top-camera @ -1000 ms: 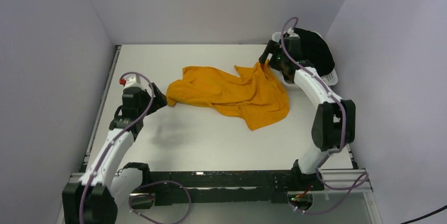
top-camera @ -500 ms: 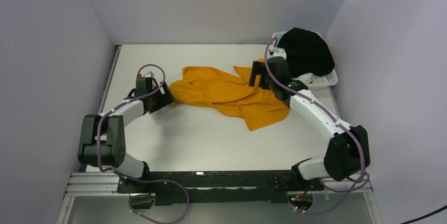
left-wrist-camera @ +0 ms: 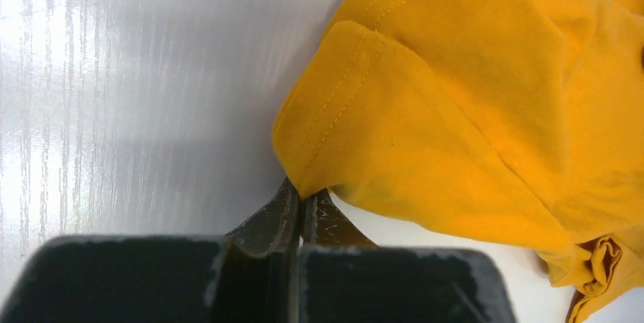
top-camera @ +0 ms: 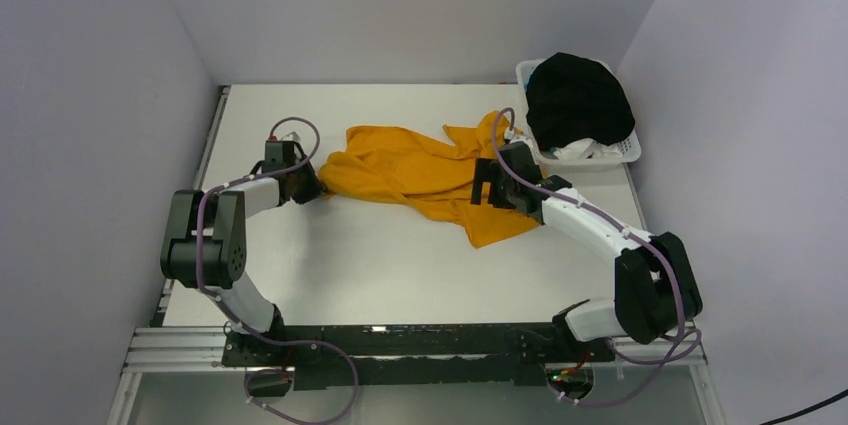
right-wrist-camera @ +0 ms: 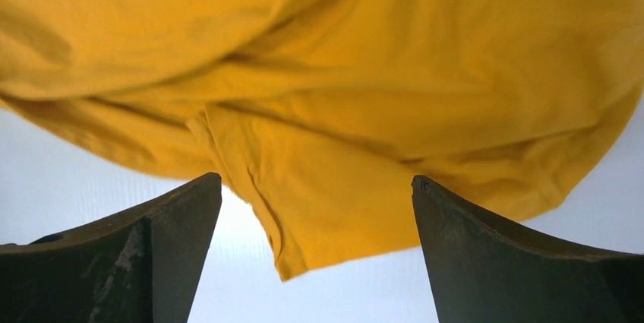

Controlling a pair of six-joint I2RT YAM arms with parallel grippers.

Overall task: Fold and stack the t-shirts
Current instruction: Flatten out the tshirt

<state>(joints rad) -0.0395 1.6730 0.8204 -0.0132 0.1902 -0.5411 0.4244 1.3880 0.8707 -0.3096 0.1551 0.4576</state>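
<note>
Both arms had swung inward. The left gripper (left-wrist-camera: pixel 302 203) had clamped tight on the left hem corner of the crumpled mustard-orange cotton t-shirt (top-camera: pixel 430 170), which lay mid-worktop toward the far edge. The right gripper (right-wrist-camera: pixel 315 186) had left the white plastic basket (top-camera: pixel 628 151) and hung wide-fingered over the shirt's right side, probably ready for the second grasp needed to spread it.

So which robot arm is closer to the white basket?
Right. The right pincer, open, is over the orange t-shirt near the white basket; the left pincer is across the table, shut on the shirt's far corner.
</note>
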